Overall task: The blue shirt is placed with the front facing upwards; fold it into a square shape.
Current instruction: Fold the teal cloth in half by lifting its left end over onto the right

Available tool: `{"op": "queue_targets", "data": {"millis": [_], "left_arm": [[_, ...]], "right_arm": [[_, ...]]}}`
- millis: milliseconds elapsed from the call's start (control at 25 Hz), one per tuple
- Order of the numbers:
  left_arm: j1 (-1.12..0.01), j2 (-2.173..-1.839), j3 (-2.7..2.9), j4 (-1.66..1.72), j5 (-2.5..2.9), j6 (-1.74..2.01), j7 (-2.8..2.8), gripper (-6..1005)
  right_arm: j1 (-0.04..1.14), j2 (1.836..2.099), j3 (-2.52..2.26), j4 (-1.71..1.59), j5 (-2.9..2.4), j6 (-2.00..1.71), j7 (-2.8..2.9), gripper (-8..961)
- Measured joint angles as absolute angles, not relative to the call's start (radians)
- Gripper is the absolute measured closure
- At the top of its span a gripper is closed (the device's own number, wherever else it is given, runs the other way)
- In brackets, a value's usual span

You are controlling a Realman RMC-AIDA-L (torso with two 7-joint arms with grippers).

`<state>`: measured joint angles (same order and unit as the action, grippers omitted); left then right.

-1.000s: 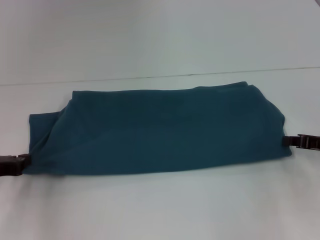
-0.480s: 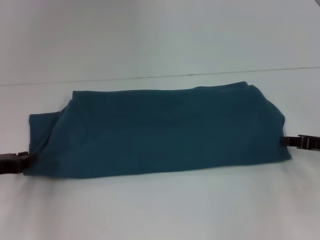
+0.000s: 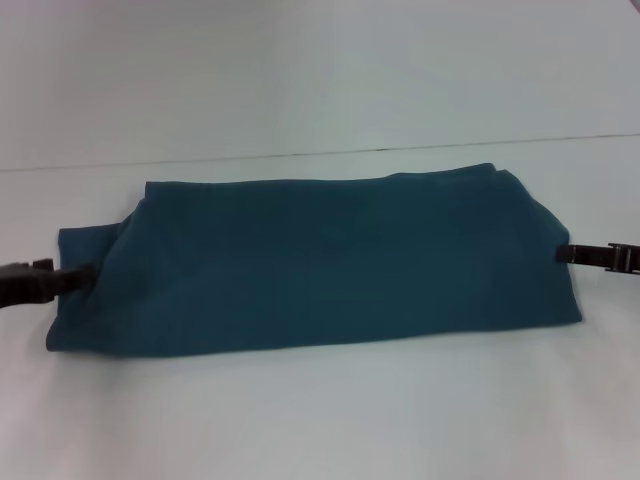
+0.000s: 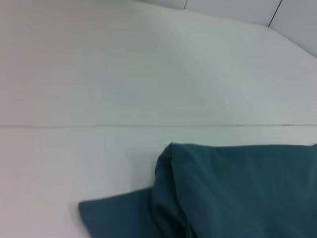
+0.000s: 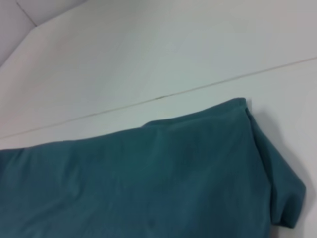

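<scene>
The blue shirt [image 3: 320, 262] lies on the white table [image 3: 320, 420] as a long folded band, plain side up, no lettering visible. Its long axis runs left to right across my front, parallel to the table seam [image 3: 400, 148] behind it.

My left gripper [image 3: 60, 278] sits at the shirt's left short end, tips raised above the cloth near the protruding sleeve flap. My right gripper [image 3: 575, 254] sits at the right short end, tips raised above the edge. Neither gripper is pinching cloth, but I cannot tell whether either is spread.

Judgement: the band needs 1 more fold across its long axis to approach a square. Both arms are equally near, 1 per end, so each end can travel inward toward centre.
</scene>
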<state>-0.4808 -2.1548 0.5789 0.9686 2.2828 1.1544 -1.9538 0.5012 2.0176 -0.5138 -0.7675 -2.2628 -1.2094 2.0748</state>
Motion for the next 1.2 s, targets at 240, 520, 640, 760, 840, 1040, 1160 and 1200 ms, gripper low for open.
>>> {"op": "queue_targets", "data": {"millis": [240,520,640,760,840,1040,1160,1200], "left_arm": [[-0.496,-2.158,0.612,0.956,2.291,1.113,-1.959,284],[-0.514,-2.159,0.633,0.919,2.292,1.049,-1.96,260],[-0.522,-2.159,0.634,0.912,2.292,1.043,-1.957,261],[-0.524,-2.159,0.653,0.906,2.296,1.02,-1.956,262],[-0.522,-2.16,0.669,0.9,2.304,0.985,-1.958,262],[-0.518,-2.162,0.68,0.881,2.308,0.922,-1.958,261],[-0.515,-2.162,0.679,0.879,2.312,0.906,-1.956,260],[-0.515,-2.161,0.678,0.878,2.316,0.904,-1.956,260]], "right_arm": [[0.505,2.016,-0.511,-0.768,-2.26,-1.209,2.08,405],[0.501,2.017,-0.511,-0.769,-2.259,-1.21,2.081,350],[0.499,2.017,-0.511,-0.768,-2.259,-1.21,2.082,350],[0.497,2.017,-0.511,-0.765,-2.259,-1.211,2.082,351],[0.497,2.017,-0.511,-0.763,-2.259,-1.211,2.082,351],[0.497,2.017,-0.511,-0.762,-2.26,-1.211,2.082,351],[0.497,2.017,-0.511,-0.761,-2.26,-1.211,2.082,350],[0.497,2.017,-0.511,-0.761,-2.26,-1.21,2.082,350]]}}
